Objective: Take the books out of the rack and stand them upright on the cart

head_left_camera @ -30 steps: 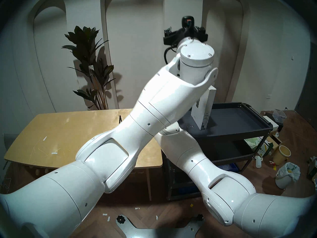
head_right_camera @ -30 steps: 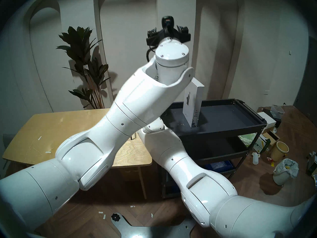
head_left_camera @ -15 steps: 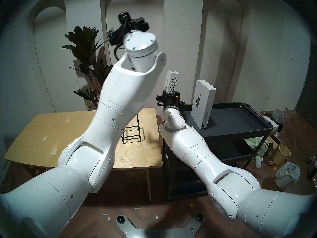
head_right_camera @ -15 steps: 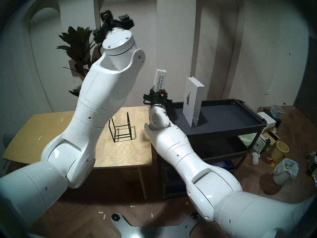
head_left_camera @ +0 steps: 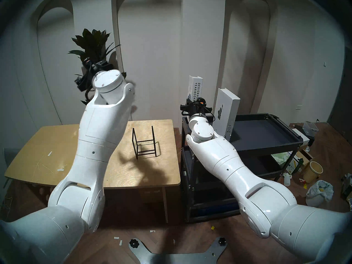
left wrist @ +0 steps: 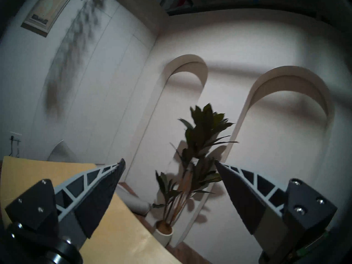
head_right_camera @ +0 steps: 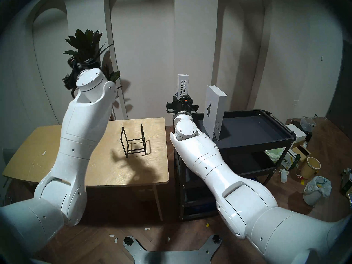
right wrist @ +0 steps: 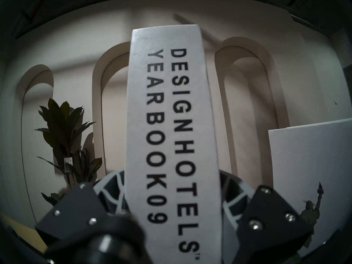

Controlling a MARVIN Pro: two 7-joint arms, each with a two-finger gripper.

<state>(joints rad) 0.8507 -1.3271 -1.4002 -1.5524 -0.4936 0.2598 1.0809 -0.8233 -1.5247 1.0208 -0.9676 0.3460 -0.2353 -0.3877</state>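
Note:
The white "DESIGNHOTELS YEARBOOK 09" book (right wrist: 171, 124) is held upright in the air, with my right gripper (right wrist: 173, 185) shut on its lower part. From the head, this book (head_left_camera: 196, 88) hangs over the left end of the black cart (head_left_camera: 257, 132). The taller white book with the Statue of Liberty picture (head_left_camera: 226, 113) stands upright on the cart's tray, just to the right of the held one. On the wooden table the black wire rack (head_left_camera: 144, 143) holds nothing. My left gripper (left wrist: 169, 160) is open and empty, raised high over the table's back left.
The wooden table (head_left_camera: 57, 153) stands left of the cart with a narrow gap between them. A potted plant (head_left_camera: 93, 46) rises behind the table, close to my left wrist. A bagged bin (head_left_camera: 318, 193), a yellow bucket (head_left_camera: 313, 171) and boxes litter the floor at right.
My left arm has swung from above the cart leftward and down to the table's back left, uncovering the rack and both books. The right arm has carried the yearbook slightly rightward, over the cart.

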